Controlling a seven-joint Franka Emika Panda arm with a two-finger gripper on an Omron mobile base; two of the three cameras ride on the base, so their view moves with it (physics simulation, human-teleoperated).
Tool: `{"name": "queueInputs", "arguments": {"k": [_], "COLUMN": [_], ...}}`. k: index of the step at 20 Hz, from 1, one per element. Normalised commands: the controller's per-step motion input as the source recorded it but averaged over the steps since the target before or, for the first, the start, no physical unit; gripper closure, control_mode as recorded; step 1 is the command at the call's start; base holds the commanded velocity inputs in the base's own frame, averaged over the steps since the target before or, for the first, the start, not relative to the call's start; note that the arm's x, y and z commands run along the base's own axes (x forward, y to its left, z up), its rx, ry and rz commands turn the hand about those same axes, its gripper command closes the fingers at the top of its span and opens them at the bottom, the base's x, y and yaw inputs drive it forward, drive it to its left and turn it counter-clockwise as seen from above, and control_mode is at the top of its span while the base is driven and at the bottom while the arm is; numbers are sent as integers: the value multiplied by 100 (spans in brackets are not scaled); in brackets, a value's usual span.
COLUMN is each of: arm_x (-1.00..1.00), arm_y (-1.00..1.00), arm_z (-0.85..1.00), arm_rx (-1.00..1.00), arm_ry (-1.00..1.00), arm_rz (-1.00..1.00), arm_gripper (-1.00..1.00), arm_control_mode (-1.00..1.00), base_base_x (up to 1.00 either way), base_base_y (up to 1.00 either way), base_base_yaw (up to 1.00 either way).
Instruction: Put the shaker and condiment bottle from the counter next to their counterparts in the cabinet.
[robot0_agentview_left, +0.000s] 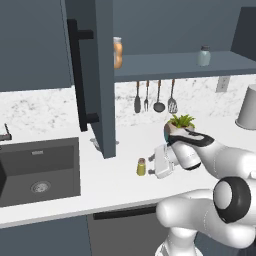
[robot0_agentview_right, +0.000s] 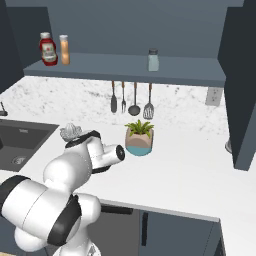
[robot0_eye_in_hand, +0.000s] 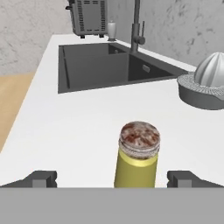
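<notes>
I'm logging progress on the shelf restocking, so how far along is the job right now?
Done: an orange bottle already stands on the cabinet shelf, though I cannot tell whether it is the moved one. In hand: the open gripper is just short of the yellow shaker, which stands on the counter, ungrasped. Left: grip it and set it beside the grey-green shaker.

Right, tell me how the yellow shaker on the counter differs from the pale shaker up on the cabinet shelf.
The yellow shaker has a yellow-olive body and a brownish cap; the pale shaker is grey-green with a grey cap. The yellow shaker stands low on the counter, just in front of the open claw's fingertips; the pale shaker stands on the cabinet shelf, far from the claw. Both are small, upright, capped cylinders.
</notes>
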Motion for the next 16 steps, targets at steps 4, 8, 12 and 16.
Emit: {"name": "queueInputs", "arguments": {"k": [4,8,12,16], "arm_x": [14,11,8,7], "arm_y": [6,5,2,3], "arm_z": [-9,-11,-10,-8], "arm_rx": [0,0,0,0], "arm_ry": [0,0,0,0], "arm_rz": [0,0,0,0], "arm_gripper": [-100,-100,-100,-100], "arm_control_mode": [-100,-100,-100,-100], "base_base_x": [0,0,0,0], "base_base_y": [0,0,0,0], "base_base_yaw": [0,0,0,0]}}
